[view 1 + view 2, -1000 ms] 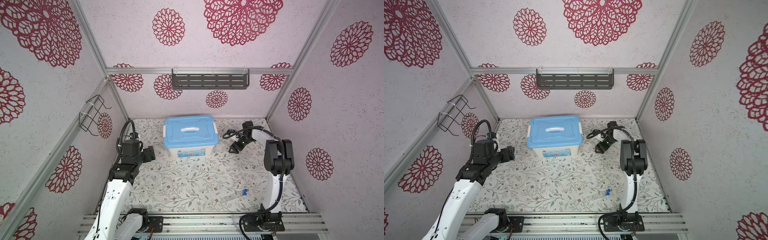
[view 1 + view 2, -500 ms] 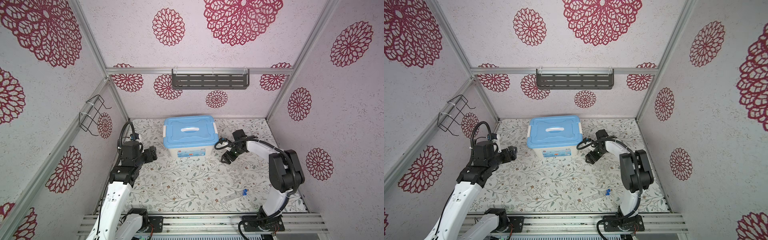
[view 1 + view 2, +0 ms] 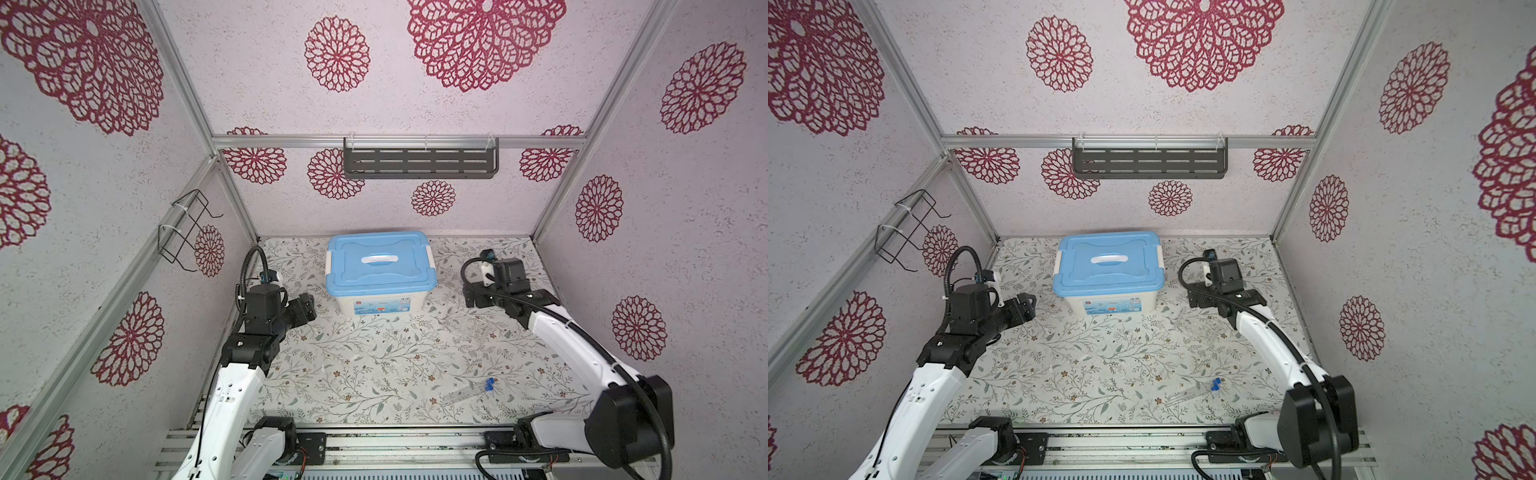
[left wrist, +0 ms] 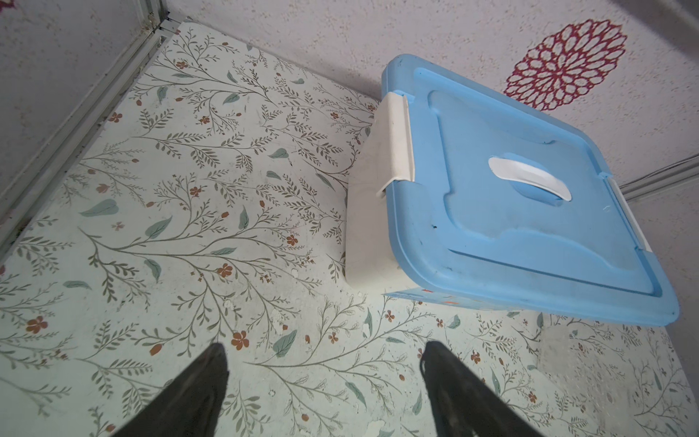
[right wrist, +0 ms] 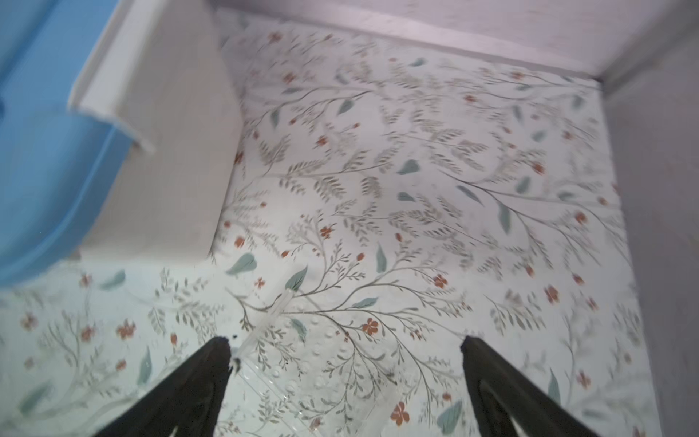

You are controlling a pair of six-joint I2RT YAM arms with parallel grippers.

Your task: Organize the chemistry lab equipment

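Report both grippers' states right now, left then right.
Left gripper: open, holding nothing.
Right gripper: open, holding nothing.

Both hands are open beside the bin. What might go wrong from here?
1. The clear rack lies low under the open right hand, with both fingertips well above it. Closing here would grip only air.
2. The two blue-capped tubes lie loose on their sides near the front and may roll if bumped.
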